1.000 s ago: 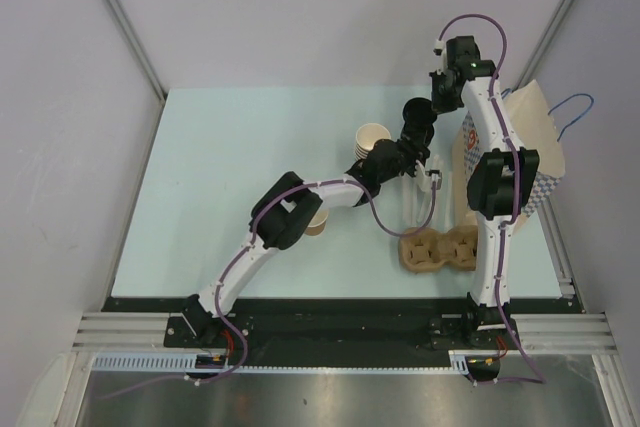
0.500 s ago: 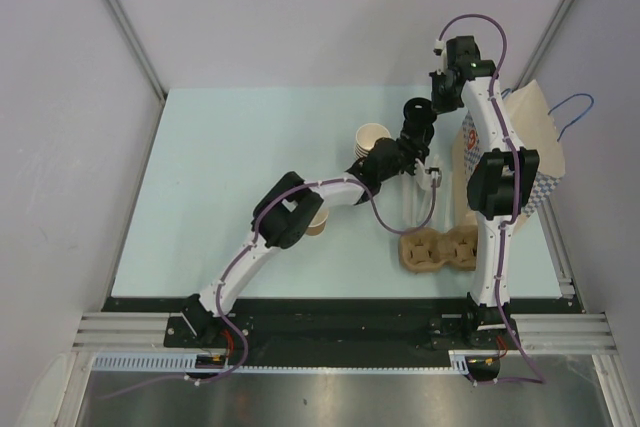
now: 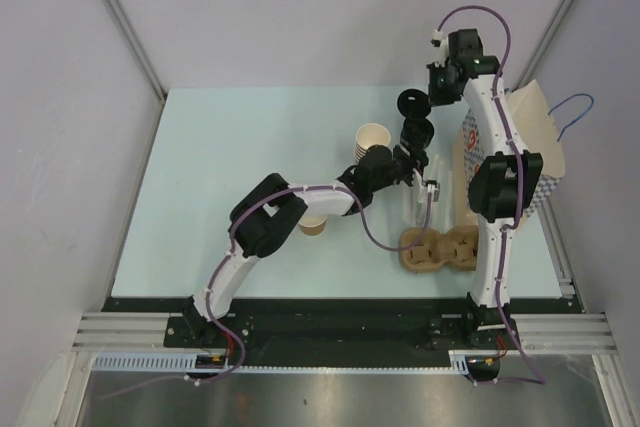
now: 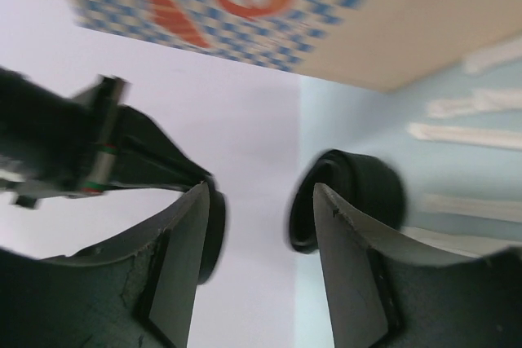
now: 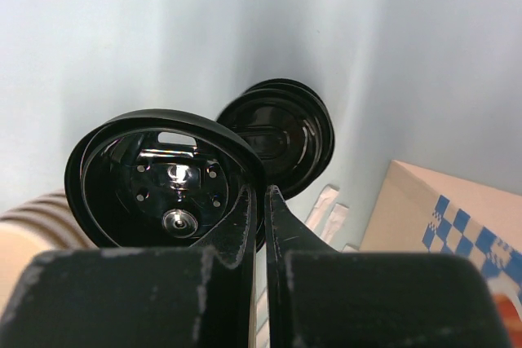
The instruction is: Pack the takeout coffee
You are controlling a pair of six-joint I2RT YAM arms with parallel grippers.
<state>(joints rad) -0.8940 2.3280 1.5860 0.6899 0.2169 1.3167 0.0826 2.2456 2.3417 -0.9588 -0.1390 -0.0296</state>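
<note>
We see that the packing is at an early stage. The right claw (image 5: 259, 197) is closed on the rim of one black lid (image 5: 159, 177) and holds it in the air above the far part of the table (image 3: 220, 177), just over a small pile of lids (image 5: 289, 144) that lies there. The left claw (image 4: 261, 201) is open and holds nothing. Its two fingers (image 4: 183, 242) stand apart, just beside the same pile, and in the left wrist view the held lid and the pile appear on either side of the gap. A finished takeout coffee, a cup with its lid on, we do not find in any view. What we find is a single cup (image 3: 316, 226) near the middle of the table, partly hidden under the elbow of the left arm, well apart from both claws, and as far as we can tell it has no lid. The stack of cups (image 3: 372, 137) stands just beside the left claw. The cardboard cup tray (image 3: 440, 250) lies near the base of the right arm and its holes look empty, and the paper bag (image 3: 545, 132) stands at the right edge, behind the right arm. So we judge that one lid is separated, and almost all the rest is not yet done: the lid must go on the cup and be pressed tight, and then the closed cup must be put in the tray or in the bag.
</note>
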